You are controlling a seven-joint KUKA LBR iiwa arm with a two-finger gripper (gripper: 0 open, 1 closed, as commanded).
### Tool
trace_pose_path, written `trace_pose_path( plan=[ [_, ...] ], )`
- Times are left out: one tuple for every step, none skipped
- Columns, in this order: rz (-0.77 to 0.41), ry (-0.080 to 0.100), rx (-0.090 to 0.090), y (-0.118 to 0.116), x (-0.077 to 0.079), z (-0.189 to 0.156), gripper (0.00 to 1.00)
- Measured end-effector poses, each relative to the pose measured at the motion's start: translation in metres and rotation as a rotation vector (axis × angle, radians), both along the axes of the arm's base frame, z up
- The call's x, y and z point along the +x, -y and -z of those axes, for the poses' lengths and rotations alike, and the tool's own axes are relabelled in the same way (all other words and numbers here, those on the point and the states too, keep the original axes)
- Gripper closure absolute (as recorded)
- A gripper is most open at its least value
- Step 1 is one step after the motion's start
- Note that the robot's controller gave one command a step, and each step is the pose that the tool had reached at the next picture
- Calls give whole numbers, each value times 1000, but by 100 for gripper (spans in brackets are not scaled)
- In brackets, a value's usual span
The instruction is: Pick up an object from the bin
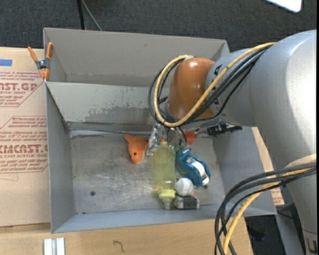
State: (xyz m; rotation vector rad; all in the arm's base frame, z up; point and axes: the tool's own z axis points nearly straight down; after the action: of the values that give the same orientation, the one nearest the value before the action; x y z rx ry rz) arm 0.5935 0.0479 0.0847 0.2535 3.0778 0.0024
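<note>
Several small things crowd the right half of the grey bin (98,182), and that crowding is the main hazard. The gripper (164,138) sits low near the back wall, over the upper end of a pale yellow-green translucent bottle (163,170) that lies on its side with its yellow cap toward the front. An orange fish-shaped toy (135,149) lies just beside it on the left. Whether the gripper is open or closed cannot be told, as the orange wrist cover and cables hide much of it. In my judgement a grasp here could close on two things together, or nudge the fish aside. The bottle looks smooth and rounded, so it may roll or slip out if gripped near its end and off balance. A blue and white object (194,169) touches the bottle's right side and a white ball (184,185) sits by its cap. Both could be dragged or knocked as the bottle lifts. A small red piece (189,137) lies near the gripper's right. Nothing in the bin carries writing or a brand that can be read.
</note>
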Motion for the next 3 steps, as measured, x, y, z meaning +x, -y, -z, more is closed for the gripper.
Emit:
trace_pose_path(
  plan=[
    [10,-53,3,-7,-10,-38,100],
    [10,-46,3,-3,-1,-68,100],
    [-3,-52,3,-10,-9,-76,100]
  ],
)
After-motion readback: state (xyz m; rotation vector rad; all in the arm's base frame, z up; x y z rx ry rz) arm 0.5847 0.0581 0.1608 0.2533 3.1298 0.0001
